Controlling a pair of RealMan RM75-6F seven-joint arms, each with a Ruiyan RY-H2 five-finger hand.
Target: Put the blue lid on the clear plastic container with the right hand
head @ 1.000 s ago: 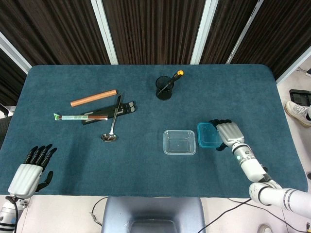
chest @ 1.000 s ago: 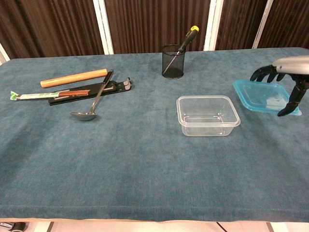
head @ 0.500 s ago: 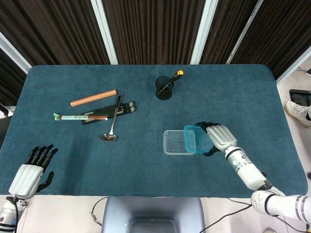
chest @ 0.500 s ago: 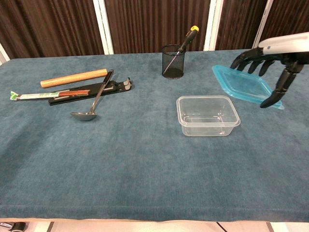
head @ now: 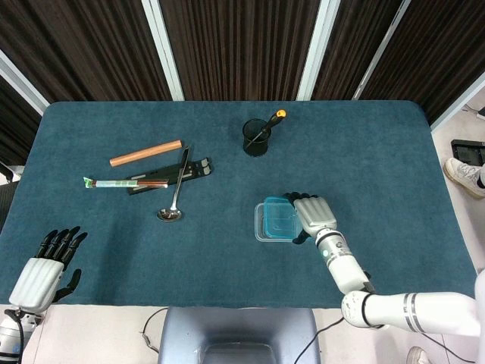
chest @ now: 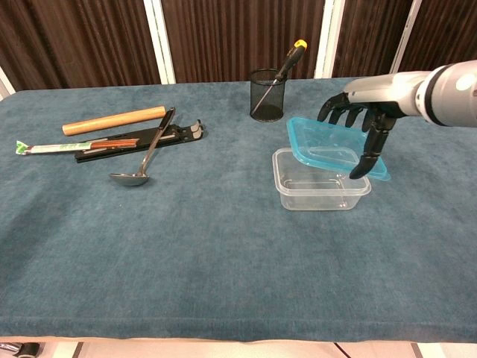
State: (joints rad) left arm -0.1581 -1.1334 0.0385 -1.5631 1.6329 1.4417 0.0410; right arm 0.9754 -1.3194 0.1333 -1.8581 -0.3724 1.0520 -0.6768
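The blue lid [chest: 328,145] [head: 278,218] hangs slightly tilted just above the clear plastic container [chest: 317,191] [head: 260,233], covering most of its opening. My right hand [chest: 361,118] [head: 314,213] holds the lid by its right edge, fingers at the far side and thumb at the near side. The container stands on the table right of centre. My left hand [head: 47,266] rests open at the near left corner, seen only in the head view, far from both objects.
A black mesh cup [chest: 267,95] with a yellow-handled screwdriver [chest: 289,58] stands behind the container. To the left lie a wooden rod [chest: 113,120], a black case [chest: 138,143], wrapped chopsticks [chest: 74,145] and a metal spoon [chest: 141,160].
My right hand has lifted the blue lid off the table and carried it left, from beside the container to just over its opening. The left hand has stayed put.
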